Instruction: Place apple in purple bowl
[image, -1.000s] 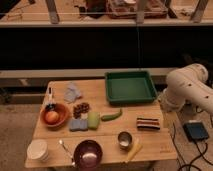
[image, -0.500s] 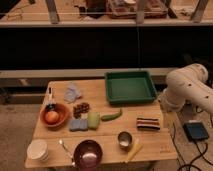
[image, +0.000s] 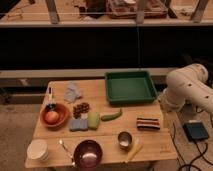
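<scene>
The apple (image: 52, 117), orange-yellow with a reddish blush, lies inside the orange-brown bowl (image: 62, 111) at the left of the wooden table (image: 155, 142). The purple bowl (image: 88, 153), glossy and dark with a paler inside, stands empty at the table's front edge, right of and nearer than the apple. My white arm (image: 187, 87) is folded off the table's right side. My gripper (image: 169, 103) is at its lower end by the table's right edge, far from the apple and the bowl.
A green tray (image: 150, 95) sits at the back right. A long green vegetable (image: 111, 116), two sponges (image: 85, 122), a metal cup (image: 124, 139), a striped bar (image: 148, 123), a white bowl (image: 37, 149), a spoon (image: 65, 148), a grey cloth (image: 73, 92) and a small bottle (image: 50, 101) crowd the table.
</scene>
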